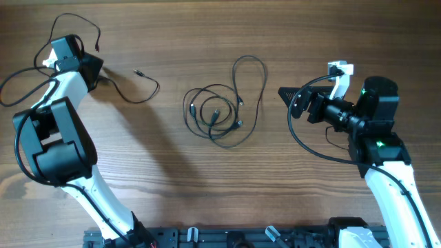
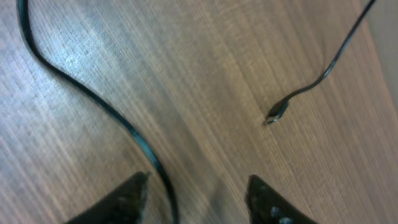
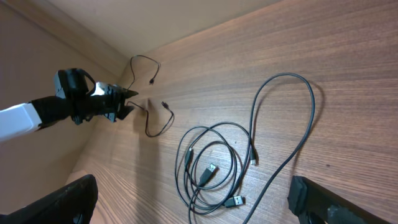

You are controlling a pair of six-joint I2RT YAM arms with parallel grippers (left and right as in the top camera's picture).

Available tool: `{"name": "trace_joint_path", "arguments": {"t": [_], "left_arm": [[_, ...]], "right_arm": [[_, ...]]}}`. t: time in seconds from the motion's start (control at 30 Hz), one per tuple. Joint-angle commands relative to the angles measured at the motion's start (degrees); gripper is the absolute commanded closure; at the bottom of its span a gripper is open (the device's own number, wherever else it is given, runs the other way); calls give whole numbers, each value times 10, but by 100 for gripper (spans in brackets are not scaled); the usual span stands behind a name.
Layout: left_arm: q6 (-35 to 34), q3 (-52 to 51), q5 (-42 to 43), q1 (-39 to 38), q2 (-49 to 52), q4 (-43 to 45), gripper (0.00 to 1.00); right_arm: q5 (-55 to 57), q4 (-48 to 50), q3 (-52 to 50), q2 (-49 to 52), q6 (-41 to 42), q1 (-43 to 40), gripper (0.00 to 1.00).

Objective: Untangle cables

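1. Cables [image 1: 219, 114] lie knotted in loose overlapping loops near the middle of the wooden tabletop [image 1: 207, 186]. One long loop [image 1: 249, 69] reaches toward the far edge, and several small plug ends sit among the coils.
2. To the left of that tangle and apart from it, a separate cable [image 1: 146, 96] curves across the wood. Its small plug [image 1: 136, 71] lies free, and its other end runs toward the left arm.
3. A third thin cable [image 1: 72, 19] arcs over the far-left corner and ends in a dark tip [image 1: 98, 48] just beyond the left arm.
4. The left gripper [image 2: 198, 186] sits low over the tabletop at the far left, with its fingers [image 2: 134, 199] spread apart. In the left wrist view a thin black cable strand [image 2: 93, 99] runs along the wood and passes between them, close to one finger. It is not pinched, and I cannot tell whether it touches.
5. Ahead of that gripper a cable end with a silvery connector [image 2: 273, 114] rests on the wood.
6. The right gripper [image 3: 191, 183] is to the right of the tangle, turned toward it. Its fingers [image 3: 317, 199] are wide apart and hold nothing. The coils lie on the tabletop ahead of it, untouched.
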Motion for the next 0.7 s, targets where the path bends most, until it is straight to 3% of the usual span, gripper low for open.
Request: {"name": "trace_joint_path", "arguments": {"t": [0.0,0.07,0.13,0.27,0.37,0.4,0.47,0.57,0.63,0.67], "left_arm": [[5,-3,2,1,8,28,85],[5,-1,59,10,2,62,96],[-17,-1,123,27,-12,114,96],[-119,0,147,75,-54,194,96],[-145,0,196,107,-80,202,96],[-145,0,219,113,-83,179,87],[-119,-1,210,104,-79,58,52],[-14,-1,110,58,-59,-49,40],[4,-1,40,21,-38,-77,19],[3,-1,17,8,-29,-78,18]], "right_arm": [[-5,-4,12,3,-5,3,0],[-5,-10,12,3,-3,3,0],[-9,-11,12,3,-2,3,0],[-9,-12,12,3,3,3,0],[-9,-14,12,3,3,3,0],[-6,-13,12,3,3,3,0],[16,-13,12,3,3,3,0],[30,-3,12,3,3,3,0],[30,0,12,3,3,3,0],[30,-1,12,3,3,3,0]]}}
